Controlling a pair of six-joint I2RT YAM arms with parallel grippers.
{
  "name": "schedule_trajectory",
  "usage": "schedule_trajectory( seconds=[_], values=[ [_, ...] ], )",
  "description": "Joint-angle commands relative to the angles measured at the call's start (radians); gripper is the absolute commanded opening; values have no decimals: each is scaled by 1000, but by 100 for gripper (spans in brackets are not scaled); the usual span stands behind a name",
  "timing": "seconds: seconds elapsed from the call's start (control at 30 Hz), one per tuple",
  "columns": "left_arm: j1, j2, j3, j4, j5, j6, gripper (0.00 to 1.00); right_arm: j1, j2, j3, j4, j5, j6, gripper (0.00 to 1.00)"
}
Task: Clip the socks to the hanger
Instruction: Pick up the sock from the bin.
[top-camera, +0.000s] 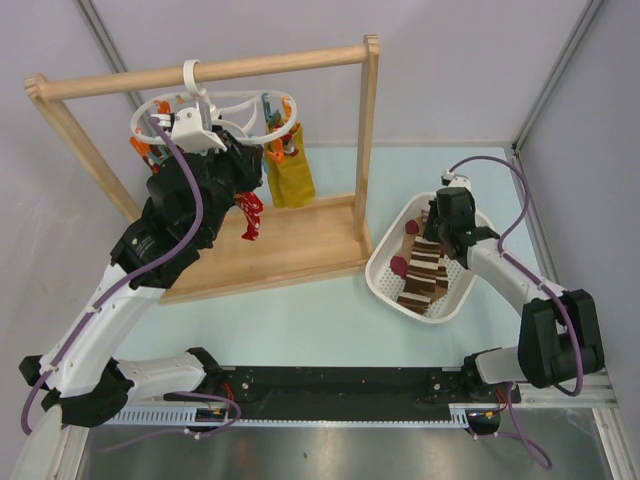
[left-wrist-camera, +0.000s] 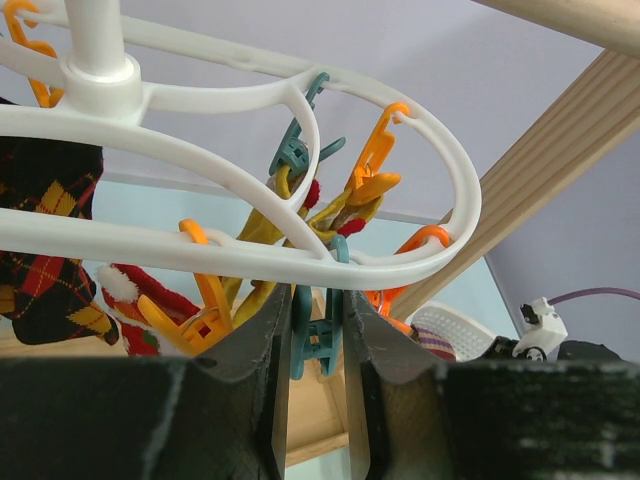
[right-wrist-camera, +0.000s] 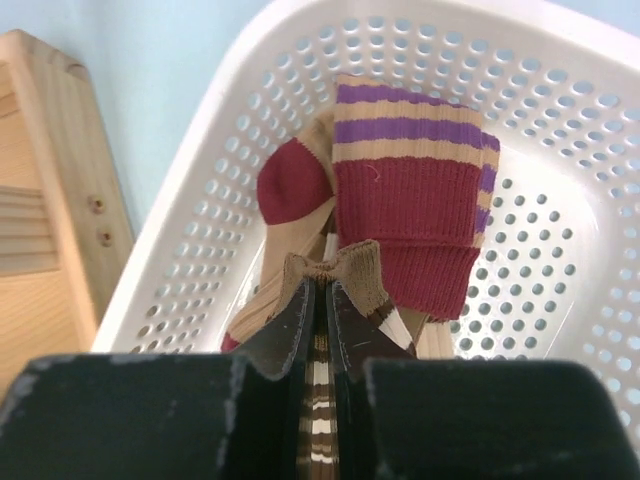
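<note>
1. Socks sit in two places: the brown sock (right-wrist-camera: 335, 272) with cream stripes lies in the white basket (right-wrist-camera: 560, 120) on the right, and the red sock (top-camera: 250, 215) hangs below the hanger (left-wrist-camera: 250, 265) on the wooden rail (top-camera: 200, 72).
2. The right gripper (right-wrist-camera: 322, 300) has its fingers shut narrow on the brown sock's cuff. Holding it at the edge probably lets the rest hang free for clipping.
3. The left gripper (left-wrist-camera: 315, 305) is raised under the hanger's ring, its fingers narrow against both sides of a teal peg (left-wrist-camera: 318, 345). It seems placed to squeeze the peg open, though the peg's mouth is hidden.
4. The sock in the basket is well apart from the hanger, so this step looks early.
</note>
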Motion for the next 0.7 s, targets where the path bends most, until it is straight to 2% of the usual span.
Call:
schedule_trajectory(
  seconds=[0.0,0.13,0.4,0.67],
  values=[
    [14,-27,24,37,-24,-4,1,1,-64,36,-28,-68,-32,7],
    [14,-30,24,35,-24,-3,1,15,-145,34,10,-131,-58,0],
    [14,-33,24,40,-15,-1,1,113,-327,34,168,-306,-179,0],
    [14,-35,22,52,7,2,1,268,-372,36,478,-461,-247,0]
  ],
)
